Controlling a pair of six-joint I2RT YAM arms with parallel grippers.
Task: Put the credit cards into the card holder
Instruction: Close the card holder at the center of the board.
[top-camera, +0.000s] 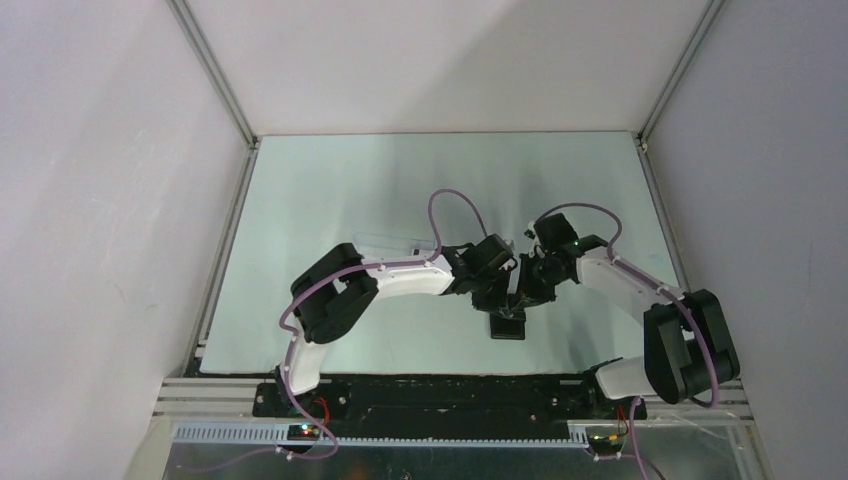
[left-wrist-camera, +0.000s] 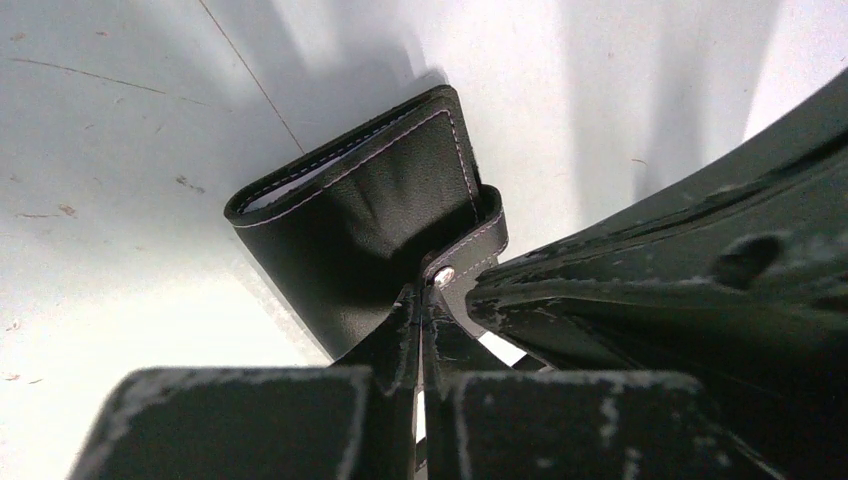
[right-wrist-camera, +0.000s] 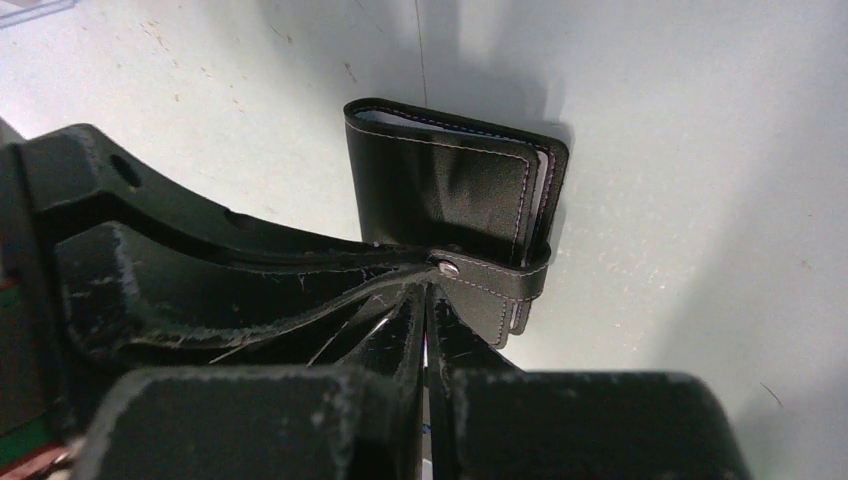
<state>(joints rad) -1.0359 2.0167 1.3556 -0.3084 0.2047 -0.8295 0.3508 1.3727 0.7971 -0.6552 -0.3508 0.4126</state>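
The card holder (top-camera: 507, 326) is folded shut near the front edge of the worktop (top-camera: 330, 190), a little right of centre, at 6 o'clock from where the two arms meet. Whether it rests on the surface or hangs just above it cannot be told. Its snap tab (right-wrist-camera: 495, 280) wraps over the open edge with the metal stud (right-wrist-camera: 447, 267) showing. A pale edge (right-wrist-camera: 545, 185) peeps from between the covers and may be pocket lining or a card. No loose credit cards show in any view.

The left gripper (left-wrist-camera: 421, 305), coming in from 10 o'clock, has its fingers pressed almost together on the holder's edge beside the stud. The right gripper (right-wrist-camera: 426, 300), from 2 o'clock, is likewise pinched nearly closed on the tab at the same spot, so the two sets of fingers crowd each other.

The risks follow from that crowding. Both grips sit on one small corner, so a pull by either arm could slide the holder out of the other's fingers and drop it. If the arms pull unevenly, the tab may twist rather than unsnap, or the fingers may knock together. If the fold springs open, anything tucked inside could spill. The clear box (top-camera: 385, 243), at 10 o'clock from the holder, lies close beside the left forearm, which could sweep it.
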